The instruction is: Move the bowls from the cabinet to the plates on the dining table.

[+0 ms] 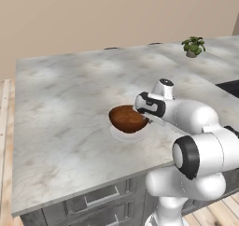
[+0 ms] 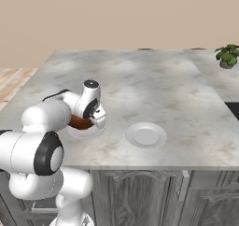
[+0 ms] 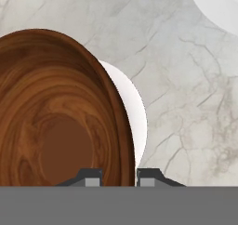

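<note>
Nearest the lens, two dark finger tips of the gripper (image 3: 119, 176), set narrow and pinching the rim of the glossy reddish-brown wooden bowl (image 3: 56, 112). Held by that thin wall, probably because the whole bowl is too wide for the jaws. Tilted in the grip, hanging over the flat round whitish-grey plate (image 3: 132, 115) on the near part of the light grey-white marble-veined surface (image 3: 186, 80); whether the bowl's underside already touches the plate cannot be told. Seems poised for lowering and release, so that the bowl ends centred on the plate.

Further right, a second whitish-grey round plate (image 2: 146, 135), bare, just inside the near edge of the surface, presumably waiting for the other bowl. Placed well apart from the first plate, like two settings at a table.

Far right and far back, a small green potted plant (image 2: 228, 55) on a neighbouring grey stone counter (image 2: 219, 80), well clear of the work.

Below the marble top, a dark grey wood-grain base (image 2: 154, 197) with panelled fronts and silver handles.

No brands, labels or readable writing anywhere on the bowl, the plates or the white arm.
</note>
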Available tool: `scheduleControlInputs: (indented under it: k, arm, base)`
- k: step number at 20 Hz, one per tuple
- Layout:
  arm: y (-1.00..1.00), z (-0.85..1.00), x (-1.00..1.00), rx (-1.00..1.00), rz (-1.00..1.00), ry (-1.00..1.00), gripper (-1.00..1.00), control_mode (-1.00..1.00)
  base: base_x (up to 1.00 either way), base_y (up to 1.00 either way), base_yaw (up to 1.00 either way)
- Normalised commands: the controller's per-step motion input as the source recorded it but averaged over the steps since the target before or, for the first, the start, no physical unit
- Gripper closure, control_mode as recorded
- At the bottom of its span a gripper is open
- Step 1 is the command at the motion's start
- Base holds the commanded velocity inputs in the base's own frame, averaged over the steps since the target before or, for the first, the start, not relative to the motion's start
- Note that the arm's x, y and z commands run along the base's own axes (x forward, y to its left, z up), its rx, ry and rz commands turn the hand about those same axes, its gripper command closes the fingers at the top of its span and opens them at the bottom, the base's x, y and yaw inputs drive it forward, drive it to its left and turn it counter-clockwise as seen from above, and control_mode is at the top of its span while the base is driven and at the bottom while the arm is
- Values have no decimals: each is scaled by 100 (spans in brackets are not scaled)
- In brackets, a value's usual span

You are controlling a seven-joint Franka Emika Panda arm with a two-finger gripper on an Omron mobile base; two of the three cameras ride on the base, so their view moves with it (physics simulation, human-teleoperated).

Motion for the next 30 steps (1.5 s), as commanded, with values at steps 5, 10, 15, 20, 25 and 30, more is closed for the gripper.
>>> scheduleControlInputs:
  k: [5, 10, 15, 20, 25, 30]
  arm:
    - [0, -17, 0, 0, 0, 0, 100, -100]
    - [0, -21, 4, 0, 0, 0, 100, -100]
    - [0, -16, 15, 0, 0, 0, 100, -100]
    - [0, -10, 20, 0, 0, 0, 100, -100]
    - [0, -6, 7, 0, 0, 0, 100, -100]
    - [0, 0, 0, 0, 0, 0, -100, -100]
  base:
    - [0, 0, 0]
    - [0, 0, 0]
    - [0, 0, 0]
    - [0, 0, 0]
    - [0, 0, 0]
    - [0, 0, 0]
